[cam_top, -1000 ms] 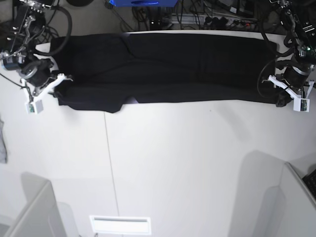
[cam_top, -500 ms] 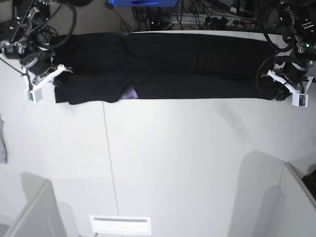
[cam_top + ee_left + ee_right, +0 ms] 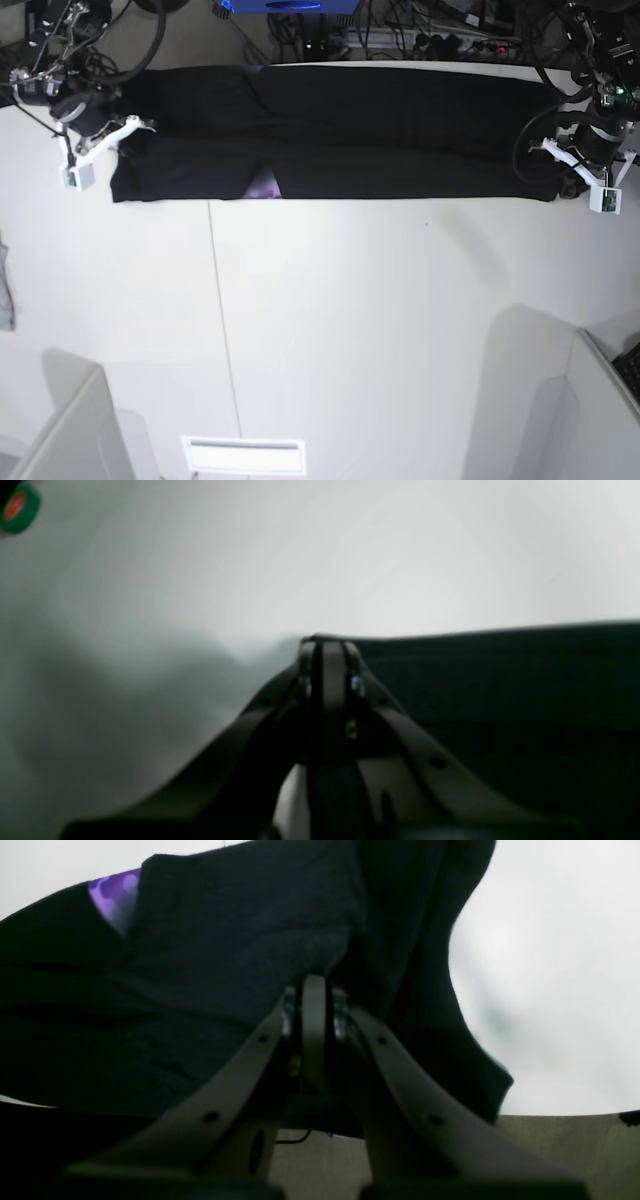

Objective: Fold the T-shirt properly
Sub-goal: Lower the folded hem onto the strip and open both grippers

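Along the far left edge of the base view, a strip of grey cloth (image 3: 6,285) lies on the white table (image 3: 350,330), well apart from everything else. Up in the upper left corner, the right gripper (image 3: 128,135) has its jaws pressed together on the left end of the T-shirt (image 3: 340,130); the right wrist view shows those jaws (image 3: 314,990) closed with black fabric bunched right at their tip, so it is pinching the cloth. From there the T-shirt stretches as a long, flat black band across the top of the frame, along the table's far edge, with its lower edge running nearly straight. A small patch of purple print (image 3: 264,188) peeks out at that lower edge, left of centre, and it also shows at the upper left of the right wrist view. At the upper right, the left gripper (image 3: 562,186) sits at the band's right end; in the left wrist view its jaws (image 3: 327,652) are closed at the corner of the black cloth, gripping it.
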{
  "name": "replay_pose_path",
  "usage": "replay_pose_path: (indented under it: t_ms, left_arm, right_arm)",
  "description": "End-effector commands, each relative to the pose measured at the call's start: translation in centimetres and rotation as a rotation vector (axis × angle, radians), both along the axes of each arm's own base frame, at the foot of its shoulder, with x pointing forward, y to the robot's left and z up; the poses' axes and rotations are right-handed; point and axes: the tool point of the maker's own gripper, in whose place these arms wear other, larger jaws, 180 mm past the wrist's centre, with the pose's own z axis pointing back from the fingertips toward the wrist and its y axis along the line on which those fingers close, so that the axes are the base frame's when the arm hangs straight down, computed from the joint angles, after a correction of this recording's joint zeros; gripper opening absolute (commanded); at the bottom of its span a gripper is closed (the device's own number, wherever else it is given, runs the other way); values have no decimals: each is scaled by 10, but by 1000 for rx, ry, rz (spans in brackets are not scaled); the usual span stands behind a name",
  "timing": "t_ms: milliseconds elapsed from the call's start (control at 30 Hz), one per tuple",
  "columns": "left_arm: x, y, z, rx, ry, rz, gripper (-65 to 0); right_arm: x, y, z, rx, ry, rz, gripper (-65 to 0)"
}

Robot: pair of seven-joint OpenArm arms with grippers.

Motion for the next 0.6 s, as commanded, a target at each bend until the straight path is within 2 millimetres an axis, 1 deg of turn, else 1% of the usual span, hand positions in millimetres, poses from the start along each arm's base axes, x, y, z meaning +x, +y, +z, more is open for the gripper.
replay_pose_path:
  t_ms: [0, 300, 333, 367, 433, 467, 500, 567]
  left_arm:
    - [6, 4, 11, 34, -34, -11, -650]
    - [5, 5, 11, 44, -28, -10, -650]
    - [5, 5, 11, 44, -28, -10, -650]
    - [5, 6, 11, 48, -26, -10, -650]
    - [4, 7, 11, 48, -28, -5, -650]
    - [4, 8, 12, 50, -29, -3, -650]
    - [4, 9, 12, 50, -29, -1, -627]
    - [4, 8, 12, 51, -31, -2, -555]
  right_arm:
    - [4, -5, 7, -16, -29, 4, -650]
    - [2, -5, 5, -14, -16, 3, -650]
    - [0, -5, 4, -14, -12, 2, -599]
    - [-2, -5, 3, -15, -9, 1, -527]
    - [-3, -5, 3, -15, -8, 1, -423]
    - [-3, -5, 3, -15, -8, 1, -395]
    - [-3, -5, 3, -16, -9, -1, -380]
    - [-4, -12, 5, -25, -13, -20, -380]
